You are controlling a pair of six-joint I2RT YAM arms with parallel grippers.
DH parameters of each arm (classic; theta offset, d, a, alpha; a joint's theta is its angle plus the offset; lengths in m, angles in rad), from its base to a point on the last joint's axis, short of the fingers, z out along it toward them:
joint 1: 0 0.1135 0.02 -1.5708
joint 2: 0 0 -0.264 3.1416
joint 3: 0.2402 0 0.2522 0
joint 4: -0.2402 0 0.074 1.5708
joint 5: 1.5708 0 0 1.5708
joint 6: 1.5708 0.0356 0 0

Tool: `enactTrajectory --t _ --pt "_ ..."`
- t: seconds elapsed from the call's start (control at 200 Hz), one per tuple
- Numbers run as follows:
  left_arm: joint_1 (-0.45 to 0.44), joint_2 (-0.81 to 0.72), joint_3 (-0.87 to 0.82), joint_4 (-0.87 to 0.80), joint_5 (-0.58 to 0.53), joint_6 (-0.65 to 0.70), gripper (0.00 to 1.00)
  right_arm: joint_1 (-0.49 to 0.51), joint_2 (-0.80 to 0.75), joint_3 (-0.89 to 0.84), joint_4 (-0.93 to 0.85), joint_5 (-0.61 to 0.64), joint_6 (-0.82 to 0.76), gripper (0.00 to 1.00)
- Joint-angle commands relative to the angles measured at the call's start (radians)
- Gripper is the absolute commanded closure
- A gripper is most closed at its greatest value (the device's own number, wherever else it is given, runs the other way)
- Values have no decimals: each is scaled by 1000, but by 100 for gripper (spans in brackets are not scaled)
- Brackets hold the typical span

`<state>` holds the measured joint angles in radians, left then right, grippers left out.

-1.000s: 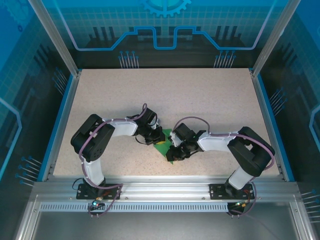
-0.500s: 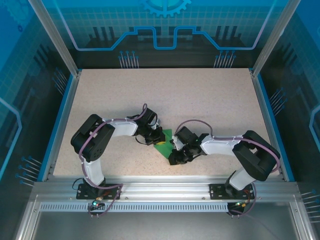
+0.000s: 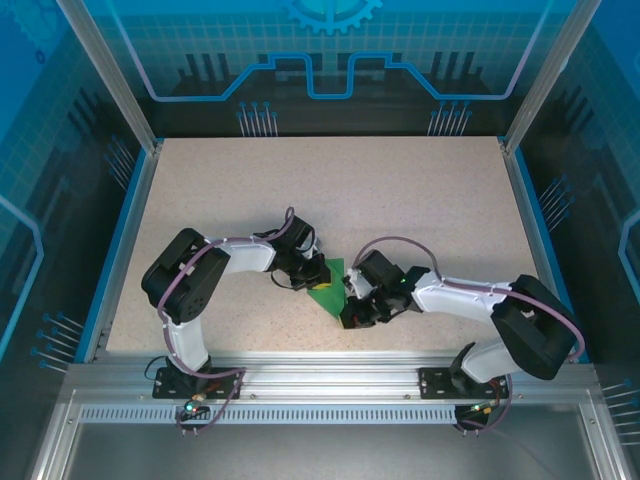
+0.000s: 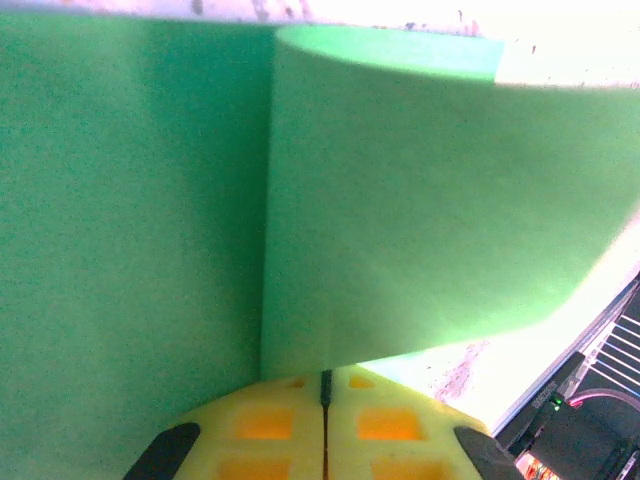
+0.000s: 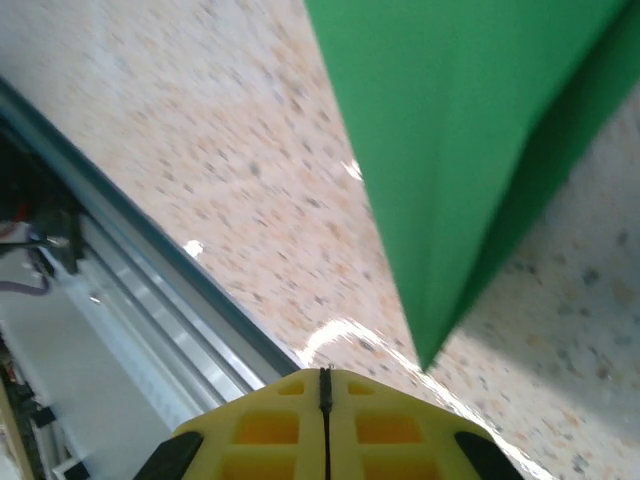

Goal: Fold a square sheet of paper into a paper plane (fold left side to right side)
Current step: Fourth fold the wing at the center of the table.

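Observation:
The square sheet of paper (image 3: 328, 291) is bright green and lies folded into a pointed shape on the table, between the two grippers. My left gripper (image 3: 314, 276) is at the sheet's upper left part. In the left wrist view the left gripper (image 4: 325, 378) is shut, its tips against the paper (image 4: 130, 200) where a raised flap (image 4: 430, 200) curls up. No paper shows between the jaws. My right gripper (image 3: 347, 317) is by the sheet's near point. In the right wrist view the right gripper (image 5: 324, 374) is shut and empty, and the paper's tip (image 5: 470, 130) ends just ahead and right of it.
The speckled table (image 3: 400, 200) stretches far behind the paper. The aluminium front rail (image 5: 120, 230) runs close to the right gripper, and also shows in the right wrist view as the rail (image 4: 600, 350). Blue edging (image 3: 120, 240) borders the table's sides.
The right gripper's jaws have shut from a small gap. The right arm's elbow has swung out to the right and lower. The left arm and the paper have stayed put.

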<state>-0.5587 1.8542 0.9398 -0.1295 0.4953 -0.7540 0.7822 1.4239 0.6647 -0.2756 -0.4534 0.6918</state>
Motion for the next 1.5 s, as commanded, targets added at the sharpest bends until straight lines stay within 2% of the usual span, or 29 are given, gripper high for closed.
enactTrajectory --t 0.0,0.115,0.395,0.76,1.15,1.496 --pt "-4 35 -26 -96 -57 -7 94 -44 18 49 44 -30 18 93" --pt "-5 36 -29 -93 -54 -10 93 -72 65 64 106 -24 46 94" --pt "-5 33 -28 -91 -50 -8 93 -74 194 97 87 54 48 95" --pt "-5 18 -19 -92 -52 3 93 -74 236 38 25 118 60 99" --pt "-4 -133 -38 56 36 31 87 -75 282 -50 60 115 60 100" --pt "-48 -107 -120 174 117 -1 98 -75 306 -22 33 105 34 100"
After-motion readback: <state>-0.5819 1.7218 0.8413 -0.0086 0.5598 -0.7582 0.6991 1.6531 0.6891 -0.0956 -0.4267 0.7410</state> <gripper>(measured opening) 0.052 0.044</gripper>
